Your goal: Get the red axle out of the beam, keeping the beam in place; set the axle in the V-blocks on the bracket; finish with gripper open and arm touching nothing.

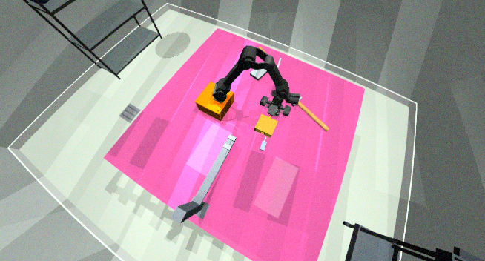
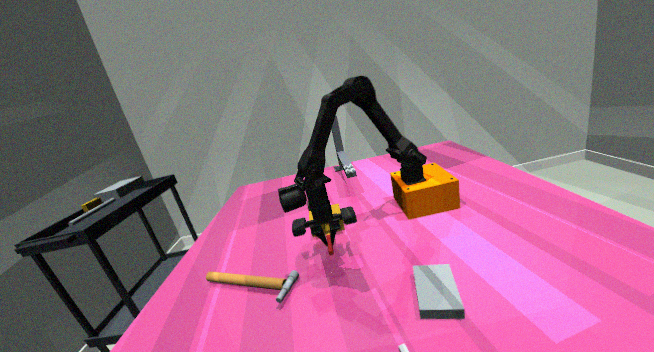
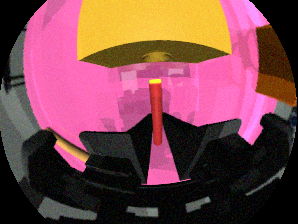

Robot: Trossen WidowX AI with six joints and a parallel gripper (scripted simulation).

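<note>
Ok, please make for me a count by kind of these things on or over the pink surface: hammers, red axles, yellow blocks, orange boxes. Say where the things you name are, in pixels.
Hammer [image 1: 313, 116] [image 2: 245, 280] [image 3: 72, 151]: 1
Red axle [image 2: 330, 245] [image 3: 156, 112]: 1
Yellow block [image 1: 266, 125] [image 2: 336, 210] [image 3: 155, 25]: 1
Orange box [image 1: 209, 107] [image 2: 434, 199] [image 3: 276, 89]: 1
Total: 4
</note>
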